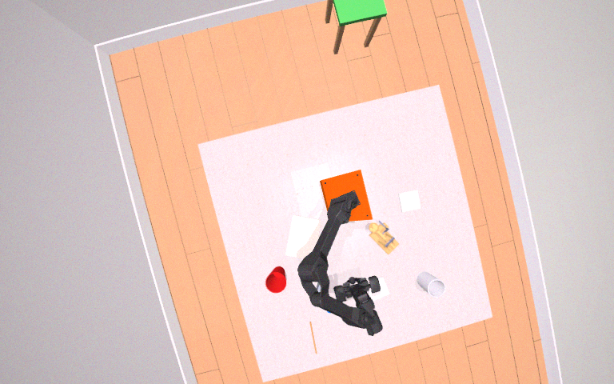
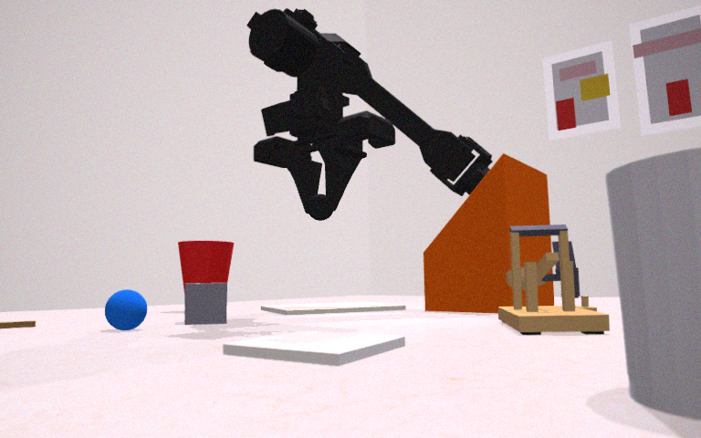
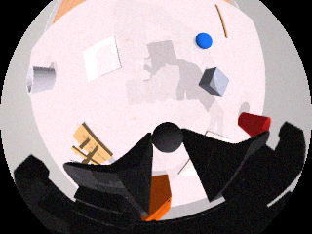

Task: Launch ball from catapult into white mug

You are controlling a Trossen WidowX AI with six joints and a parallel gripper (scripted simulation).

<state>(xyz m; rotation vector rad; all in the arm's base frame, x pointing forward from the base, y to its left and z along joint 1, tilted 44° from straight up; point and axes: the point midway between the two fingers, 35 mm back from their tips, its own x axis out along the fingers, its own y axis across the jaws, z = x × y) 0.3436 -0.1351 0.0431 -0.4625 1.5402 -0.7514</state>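
Jaws were clenched on the black ball (image 2: 320, 208) (image 3: 168, 137), gripped right at the tips of the gripper (image 1: 352, 282) (image 2: 320, 200) (image 3: 168, 136). Exterior view had it well up off the table, nothing under it. I judged the pick done, with loading, aiming and firing all to come.

Catapult (image 1: 384, 240) (image 2: 553, 318) (image 3: 84, 134) stood upright beside the orange block (image 1: 344, 181) (image 2: 465, 268) (image 3: 160, 190), no ball in it that I could see. White mug (image 1: 425, 280) (image 2: 661, 284) (image 3: 44, 79) stood upright, well apart from the catapult. Blue ball (image 1: 328, 311) (image 2: 126, 309) (image 3: 204, 40) lay on the table, near the grey cube (image 2: 205, 303) (image 3: 214, 82).

Risks, my reckoning. Round ball, tip-only hold: a jerk or a brush against the catapult's uprights could squirt it out and set it rolling. Coming in low, the wide gripper body might knock the crossbar and shove the light-looking frame. Releasing off-centre could bounce the ball off the throwing arm; leaning on that arm might trip it early. A poor aim would send the shot past the mug, and I couldn't tell the present heading well enough to trust it.

Brands, labels: none I could read. The framed wall pictures (image 2: 548, 103) showed only coloured blocks.
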